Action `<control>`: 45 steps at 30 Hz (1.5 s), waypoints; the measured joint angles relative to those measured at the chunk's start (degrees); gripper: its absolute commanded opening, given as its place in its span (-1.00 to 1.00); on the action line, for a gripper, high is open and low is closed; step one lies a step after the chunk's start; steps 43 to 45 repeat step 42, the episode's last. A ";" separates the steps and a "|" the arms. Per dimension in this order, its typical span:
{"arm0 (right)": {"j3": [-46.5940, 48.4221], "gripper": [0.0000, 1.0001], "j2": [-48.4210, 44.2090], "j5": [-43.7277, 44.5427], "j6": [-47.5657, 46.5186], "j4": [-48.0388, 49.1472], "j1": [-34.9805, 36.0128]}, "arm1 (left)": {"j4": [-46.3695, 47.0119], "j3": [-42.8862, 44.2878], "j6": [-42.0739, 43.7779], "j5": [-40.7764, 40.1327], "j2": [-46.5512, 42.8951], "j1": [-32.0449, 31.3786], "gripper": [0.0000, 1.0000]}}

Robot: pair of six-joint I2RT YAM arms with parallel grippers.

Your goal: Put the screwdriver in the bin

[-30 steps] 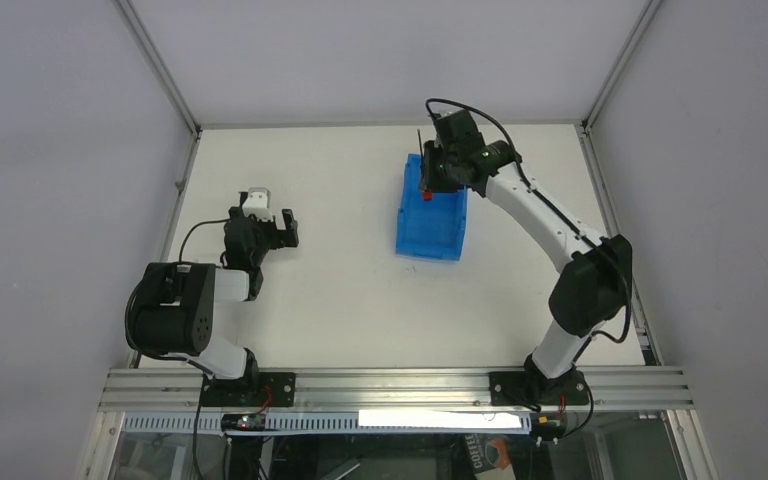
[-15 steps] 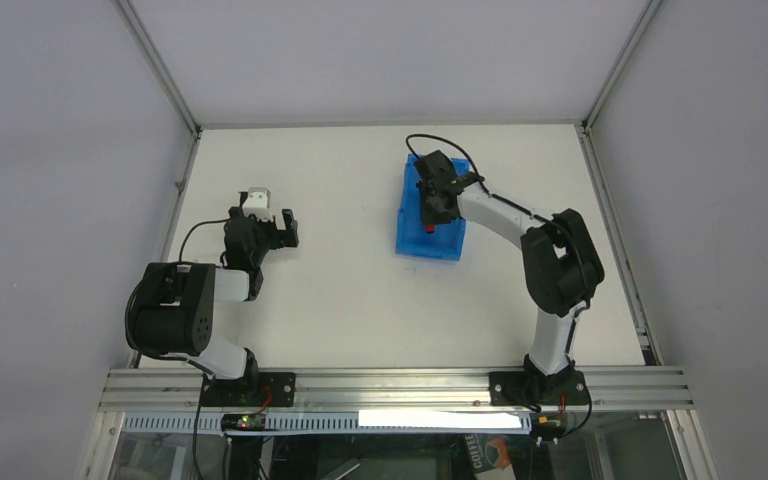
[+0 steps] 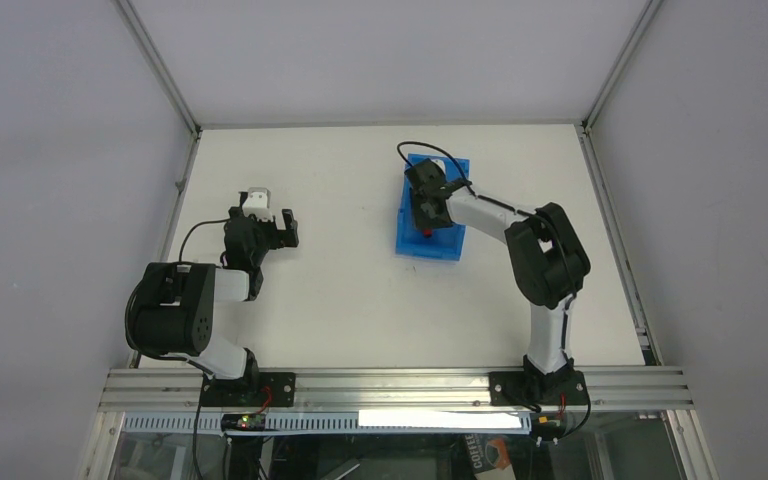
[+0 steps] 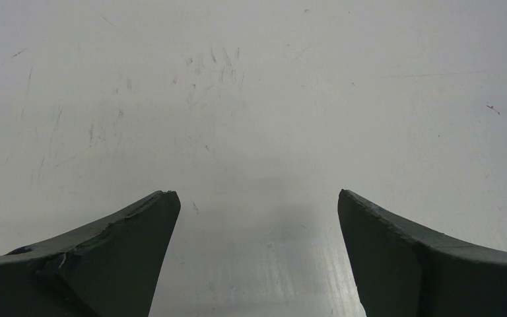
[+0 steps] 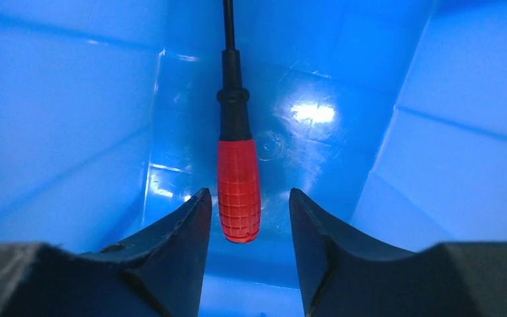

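The bright blue bin (image 3: 452,166) stands on the white table, right of centre and toward the back. My right gripper (image 3: 425,214) reaches down inside it. In the right wrist view the bin's walls (image 5: 66,105) fill the frame. The screwdriver (image 5: 237,185), red handle and thin black shaft, points away between the fingertips, with a slim gap on each side. The right gripper (image 5: 247,195) is open. A spot of the red handle (image 3: 427,233) shows from above. My left gripper (image 3: 287,228) rests open over bare table at the left, with nothing between its fingers (image 4: 138,231).
Grey enclosure walls and metal frame rails (image 3: 165,75) border the table on three sides. The aluminium base rail (image 3: 390,385) runs along the near edge. The right arm's elbow (image 3: 545,255) stands just right of the bin.
The right arm folded in and lowered its gripper from above the bin's far end down into the bin. Its jaws then parted and let go of the screwdriver. The left arm stayed still.
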 measured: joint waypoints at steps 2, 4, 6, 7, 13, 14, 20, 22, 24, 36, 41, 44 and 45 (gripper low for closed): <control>0.04 0.07 -0.17 0.44 0.00 -0.07 0.17 | 0.00 0.00 0.00 0.00 0.00 0.00 0.98; 0.07 0.12 -0.94 0.72 -0.04 -0.13 0.33 | 0.00 0.00 0.00 0.00 0.00 0.00 0.98; 0.11 0.22 -2.64 1.03 -0.07 -0.37 0.39 | 0.00 0.00 0.00 0.00 0.00 0.00 0.98; 0.22 0.30 -4.22 1.29 -0.11 -0.61 0.44 | 0.00 0.00 0.00 0.00 0.00 0.00 0.98; 2.25 0.96 -13.84 3.04 -1.51 -1.14 0.17 | 0.00 0.00 0.00 0.00 0.00 0.00 0.98; 2.67 0.98 -15.47 3.39 -1.92 -1.25 -0.04 | 0.00 0.00 0.00 0.00 0.00 0.00 0.98; 1.77 0.99 -22.99 3.19 -5.27 -2.38 -6.62 | 0.00 0.00 0.02 0.00 0.00 0.00 0.98; 0.20 0.98 -25.00 2.27 -6.49 -2.80 -10.78 | 0.00 0.00 0.02 0.00 0.00 0.00 0.98; -1.92 0.99 -27.02 0.33 -8.26 -3.06 -16.33 | 0.00 0.00 0.00 0.00 0.00 0.00 0.98; -6.91 0.99 -30.12 -6.64 -16.13 -4.87 -32.81 | 0.00 0.00 0.00 0.00 0.00 0.00 0.98; -9.20 0.98 -30.97 -7.28 -16.94 -3.69 -32.87 | 0.00 0.00 0.00 0.00 0.00 0.00 0.98; -9.70 0.99 -31.26 -7.21 -16.94 -3.58 -32.87 | 0.00 0.00 0.00 0.00 0.00 0.00 0.98; -9.70 0.99 -31.26 -7.21 -16.94 -3.58 -32.87 | 0.00 0.00 0.00 0.00 0.00 0.00 0.98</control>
